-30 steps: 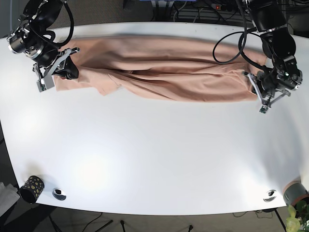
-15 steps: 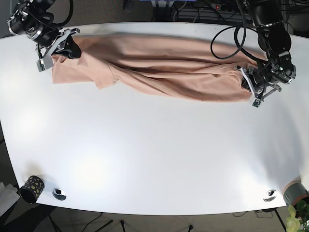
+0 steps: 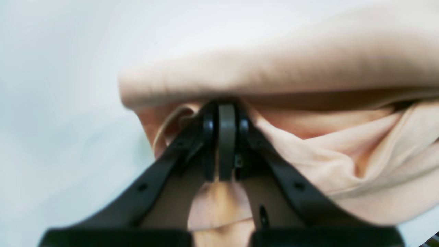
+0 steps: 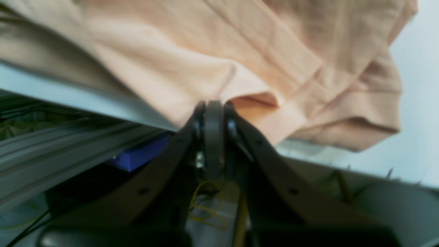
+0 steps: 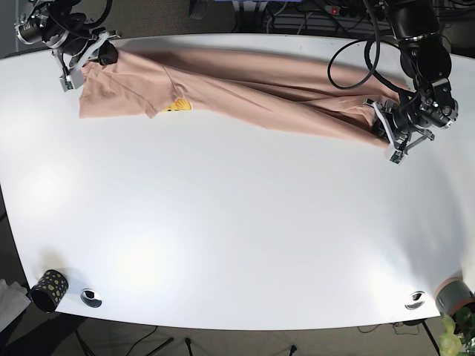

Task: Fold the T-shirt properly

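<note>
The peach T-shirt lies stretched in a long band across the far part of the white table, with a small yellow print showing near its left end. My right gripper is at the base view's far left corner, shut on the shirt's edge, and the cloth stays just inside the table's back edge. My left gripper is at the base view's right, shut on the bunched fabric of the shirt's right end. In both wrist views the jaws are closed together on cloth.
A black dotted cup and a metal disc sit at the front left corner. Another disc, a grey pot and a plant are at the front right. Cables run behind the table's back edge.
My right gripper has pulled the shirt toward the table's back edge. The left end rose to the far corner, the band got narrower, and a yellow print now shows.
</note>
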